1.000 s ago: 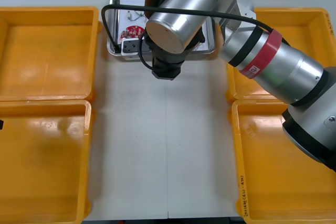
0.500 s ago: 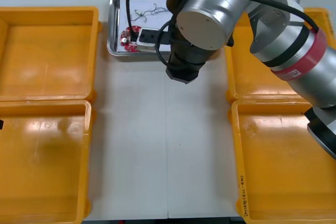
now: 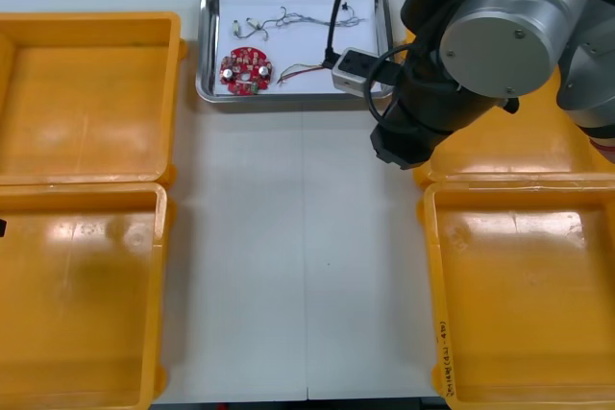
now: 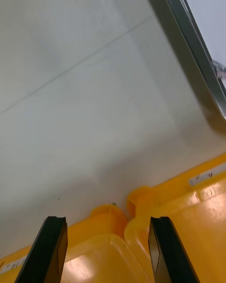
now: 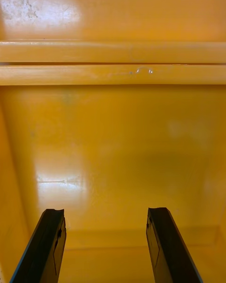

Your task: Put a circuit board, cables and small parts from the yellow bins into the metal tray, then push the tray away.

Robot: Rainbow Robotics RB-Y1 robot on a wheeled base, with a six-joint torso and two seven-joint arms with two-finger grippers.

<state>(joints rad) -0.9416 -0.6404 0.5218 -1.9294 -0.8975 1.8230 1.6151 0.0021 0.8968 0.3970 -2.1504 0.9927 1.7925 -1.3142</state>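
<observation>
The metal tray [image 3: 209, 45] sits at the table's far edge between the yellow bins, white inside. In it lie a round red circuit board [image 3: 245, 70], a red and yellow cable [image 3: 306, 72] and thin cables and small metal parts [image 3: 274, 20]. My right arm [image 3: 461, 55] hangs over the gap between the tray's near right corner and the right bins. In the right wrist view my right gripper [image 4: 107, 250] is open and empty above the corners of the two right bins [image 4: 155, 236], with the tray's rim [image 4: 197, 56] beyond. My left gripper [image 5: 106, 245] is open and empty over an orange bin floor [image 5: 113, 137].
Two yellow bins stand at the left [image 3: 86, 93] [image 3: 77, 295] and two at the right [image 3: 524, 304], all looking bare inside. A light strip of table [image 3: 298, 256] runs between them, from the front edge to the tray.
My right arm has swung from over the tray's near edge to the right, uncovering the tray and its contents. The tray sits where it was before.
</observation>
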